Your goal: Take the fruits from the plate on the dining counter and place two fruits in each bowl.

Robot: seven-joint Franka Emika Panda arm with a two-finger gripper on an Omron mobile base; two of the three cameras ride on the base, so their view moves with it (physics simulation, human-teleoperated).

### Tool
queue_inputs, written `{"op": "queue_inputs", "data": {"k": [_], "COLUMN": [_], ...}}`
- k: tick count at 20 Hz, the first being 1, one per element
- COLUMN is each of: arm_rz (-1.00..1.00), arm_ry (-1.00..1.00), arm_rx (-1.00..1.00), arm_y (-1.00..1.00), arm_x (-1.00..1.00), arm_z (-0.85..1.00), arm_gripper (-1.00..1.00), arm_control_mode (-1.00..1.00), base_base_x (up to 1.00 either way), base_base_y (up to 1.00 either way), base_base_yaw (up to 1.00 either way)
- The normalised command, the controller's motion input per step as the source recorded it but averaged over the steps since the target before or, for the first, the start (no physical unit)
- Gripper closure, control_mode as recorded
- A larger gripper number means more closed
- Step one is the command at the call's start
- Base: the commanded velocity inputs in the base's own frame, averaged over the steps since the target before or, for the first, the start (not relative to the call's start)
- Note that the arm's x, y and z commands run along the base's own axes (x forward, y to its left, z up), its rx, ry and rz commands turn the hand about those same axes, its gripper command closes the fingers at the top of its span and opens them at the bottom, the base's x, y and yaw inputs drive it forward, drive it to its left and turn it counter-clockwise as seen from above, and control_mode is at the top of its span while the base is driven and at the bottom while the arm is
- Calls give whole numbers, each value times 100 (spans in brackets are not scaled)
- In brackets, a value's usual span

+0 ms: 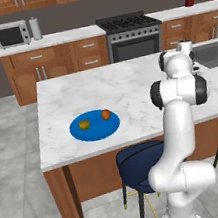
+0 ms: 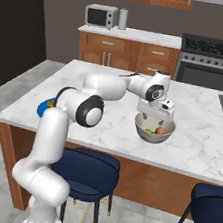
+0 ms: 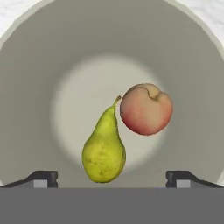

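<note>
1. The dining bench [image 1: 127,85] has a white marble top with grey veins and brown wooden sides.
2. The blue plate [image 1: 95,127] lies on the bench, near its front edge, at about 9 o'clock from the arm in the left base view.
3. The cream-grey bowl [image 2: 153,132] stands on the bench, well apart from the plate.
4. The gripper [image 2: 157,123] hangs just over this bowl; its jaws are wide apart and hold nothing.
5. In the bowl lie a yellow-green pear [image 3: 104,148] and a pinkish-red fruit [image 3: 146,109], touching, the red one at 1 o'clock from the pear.
6. On the plate lie an olive-yellow fruit [image 1: 84,125] and an orange fruit [image 1: 105,114], apart.
</note>
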Motion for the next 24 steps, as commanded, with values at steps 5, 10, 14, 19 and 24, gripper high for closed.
{"op": "queue_inputs", "data": {"k": [5,10,14,19,24], "arm_rz": [0,0,0,0,0], "arm_ry": [0,0,0,0,0], "arm_rx": [0,0,0,0,0], "arm_y": [75,65,66,55,77], "arm_x": [-49,-60,-38,-22,-1], "arm_z": [60,40,21,3,3], "arm_gripper": [-100,-100,-100,-100,-100], "arm_control_mode": [-100,-100,-100,-100,-100], "base_base_x": [0,0,0,0,0], "base_base_y": [0,0,0,0,0], "base_base_yaw": [0,0,0,0,0]}}
